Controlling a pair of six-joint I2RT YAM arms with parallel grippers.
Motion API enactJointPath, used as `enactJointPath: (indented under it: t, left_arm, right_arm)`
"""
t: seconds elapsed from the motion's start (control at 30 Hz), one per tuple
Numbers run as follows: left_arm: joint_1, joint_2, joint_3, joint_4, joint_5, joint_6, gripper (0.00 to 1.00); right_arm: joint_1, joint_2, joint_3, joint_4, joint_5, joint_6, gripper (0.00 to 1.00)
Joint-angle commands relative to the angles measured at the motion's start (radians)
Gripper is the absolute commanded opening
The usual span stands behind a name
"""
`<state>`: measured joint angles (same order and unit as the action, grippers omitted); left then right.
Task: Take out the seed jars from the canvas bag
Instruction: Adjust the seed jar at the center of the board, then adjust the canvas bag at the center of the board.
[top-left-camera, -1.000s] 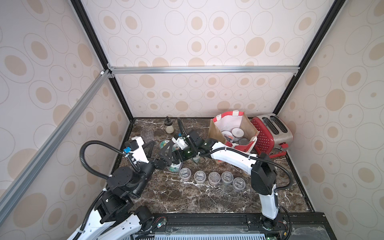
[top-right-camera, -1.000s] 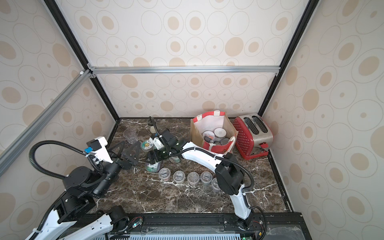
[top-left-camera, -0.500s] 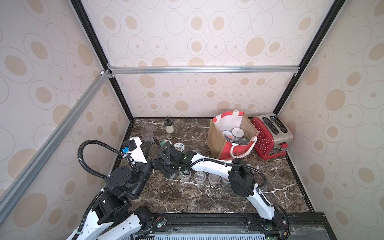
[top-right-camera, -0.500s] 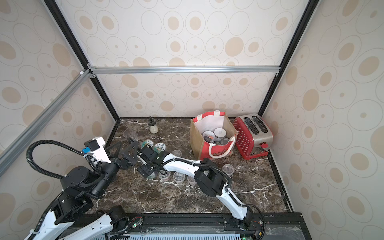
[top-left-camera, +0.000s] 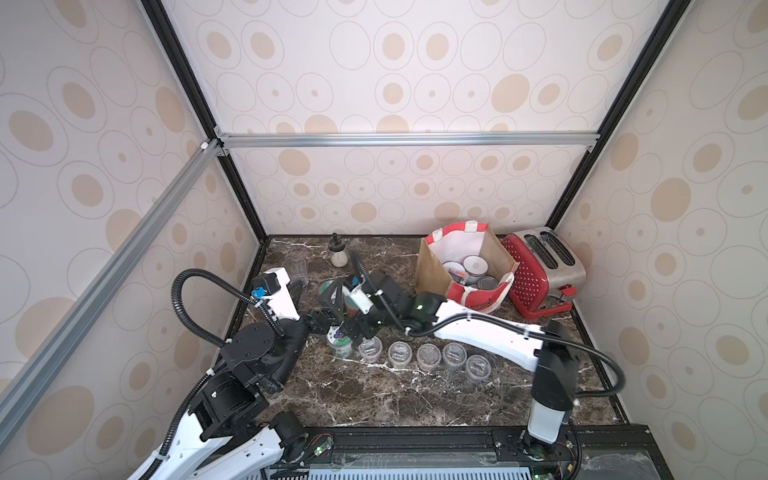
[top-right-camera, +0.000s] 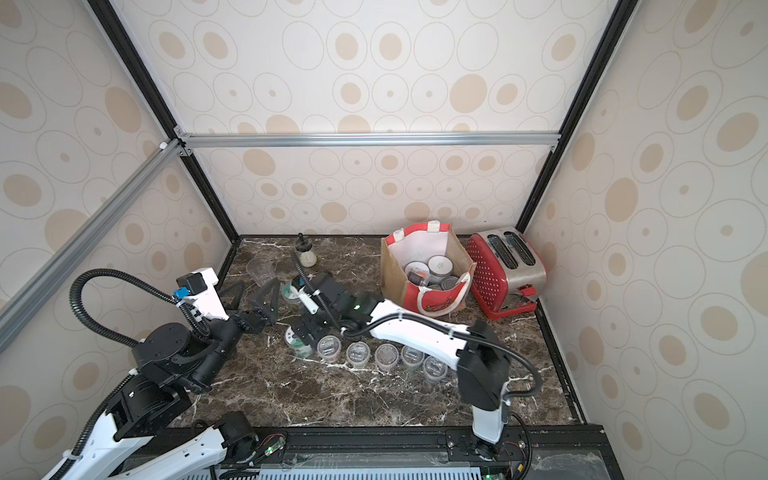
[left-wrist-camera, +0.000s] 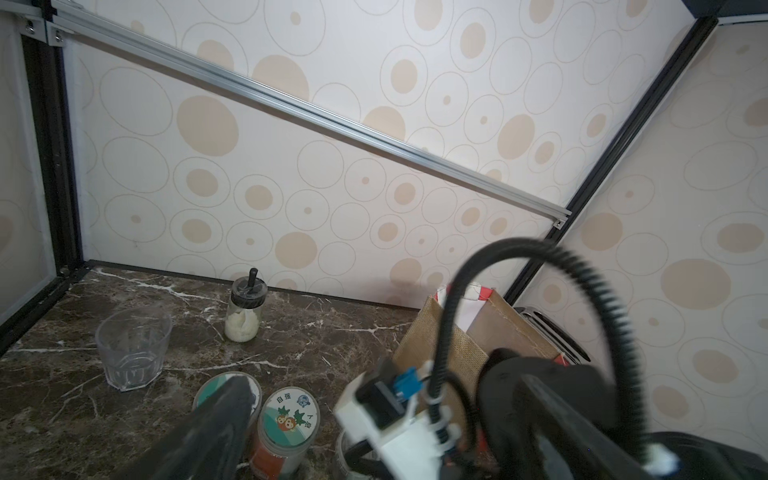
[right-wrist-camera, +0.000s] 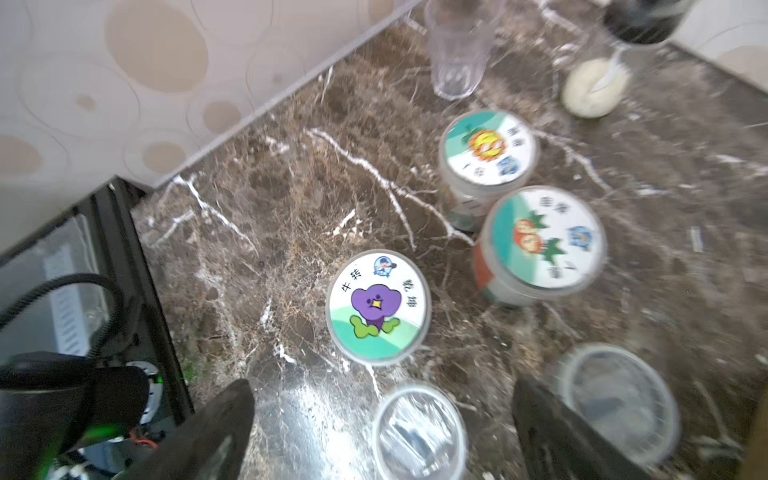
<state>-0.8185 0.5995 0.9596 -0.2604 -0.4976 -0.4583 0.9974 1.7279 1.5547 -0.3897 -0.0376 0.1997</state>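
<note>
Right wrist view showed the right gripper (right-wrist-camera: 382, 399) released above unloaded seed jars (right-wrist-camera: 378, 305); several sat inside the canvas bag (top-left-camera: 430, 266), right of centre; left gripper (top-right-camera: 257, 291) also spread.

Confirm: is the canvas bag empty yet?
Not empty. The canvas bag stands upright and open; in both top views at least three lidded seed jars sit inside it.

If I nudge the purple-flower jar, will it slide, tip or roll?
Likely slides before tipping: the purple-flower jar stands upright on the glossy tabletop. Round, so it would probably roll if toppled. Small plastic, probably light.
</note>
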Motion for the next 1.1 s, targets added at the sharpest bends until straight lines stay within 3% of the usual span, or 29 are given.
enactJointPath:
  t: [0.0,0.17,0.37,0.5,0.77,0.83,0.97,1.07]
  left_arm:
    - [0.005,0.092,0.076,-0.017,-0.048,0.040,0.98]
    - [0.036,0.367,0.251,-0.044,0.001,0.099,0.98]
    - [0.247,0.774,0.561,-0.077,0.360,0.110,0.98]
    - [0.283,1.126,0.913,-0.192,0.461,0.205,0.99]
    - [0.273,1.712,1.661,-0.417,0.632,0.321,0.98]
    - [0.259,1.750,1.678,-0.405,0.663,0.326,0.98]
    - [0.211,1.693,1.487,-0.275,0.681,0.344,0.98]
    - [0.185,1.686,1.445,-0.247,0.656,0.354,0.98]
  right_arm:
    - [-0.113,-0.164,-0.096,-0.007,-0.005,0.088,0.93]
    - [-0.332,-0.338,-0.179,-0.090,-0.034,0.153,0.76]
    - [-0.574,-0.310,-0.148,-0.219,-0.110,0.149,0.51]
    - [-0.657,-0.216,-0.119,-0.239,-0.154,0.133,0.35]
    - [-0.712,-0.111,-0.127,-0.289,-0.246,0.099,0.23]
    - [-0.713,-0.132,-0.178,-0.270,-0.253,0.098,0.23]
    - [-0.712,-0.171,-0.260,-0.252,-0.276,0.097,0.23]
    - [-0.712,-0.200,-0.307,-0.243,-0.286,0.096,0.23]
